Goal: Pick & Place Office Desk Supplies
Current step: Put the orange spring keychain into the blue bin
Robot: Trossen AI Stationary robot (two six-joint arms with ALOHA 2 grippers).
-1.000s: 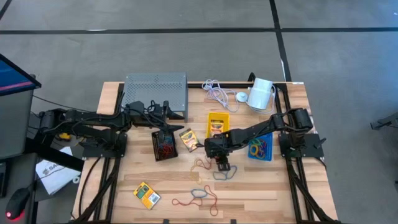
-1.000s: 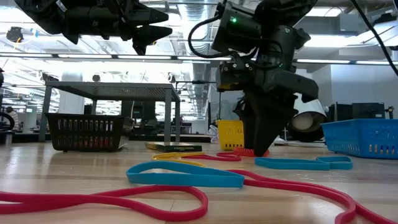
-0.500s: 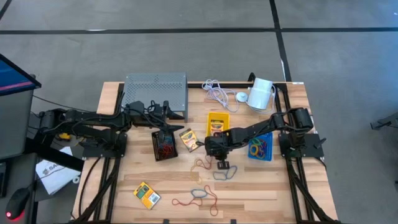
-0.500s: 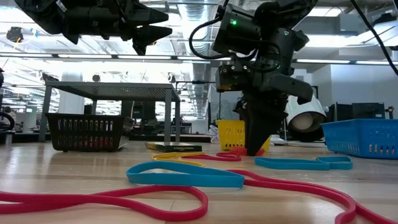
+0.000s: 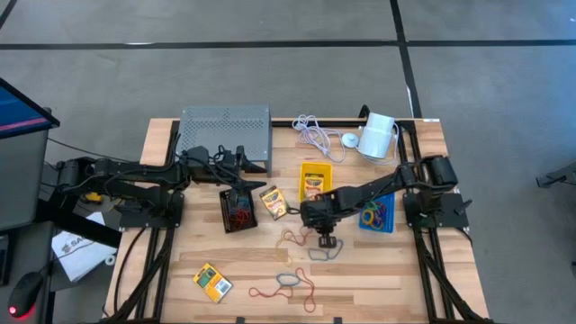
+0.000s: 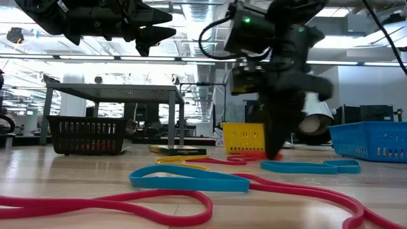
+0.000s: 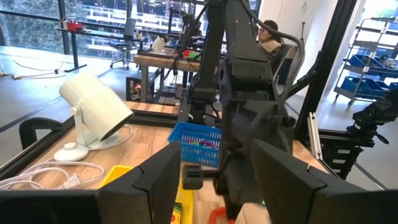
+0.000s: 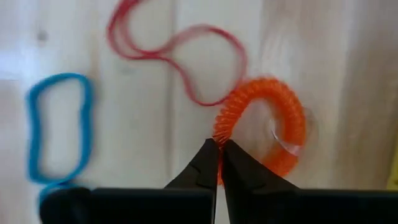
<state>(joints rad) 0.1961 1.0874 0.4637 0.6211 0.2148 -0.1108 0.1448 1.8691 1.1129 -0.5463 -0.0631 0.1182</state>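
Observation:
My right gripper points steeply down at mid table, shut on an orange coiled loop. A thin red band and a blue band lie flat on the wood beside it. Behind stand a black bin holding red bands, a yellow bin holding a crayon box, and a blue bin holding several bands. A crayon box lies between the black and yellow bins. My left gripper hangs open and level above the black bin's far side. My right gripper pinches one side of the orange coiled loop between its two fingertips. The fingers come from above, pointing steeply down. The rest of the loop curves away beyond the fingertips and, in the low view, lies low on the table.
A grey perforated stand, a white cable and a white cylinder stand along the far edge. Near the front edge lie another crayon box and red and blue bands.
My right gripper has shut on the orange coiled loop and risen a little, rolling slightly about its own axis. The loop stays low at the table.

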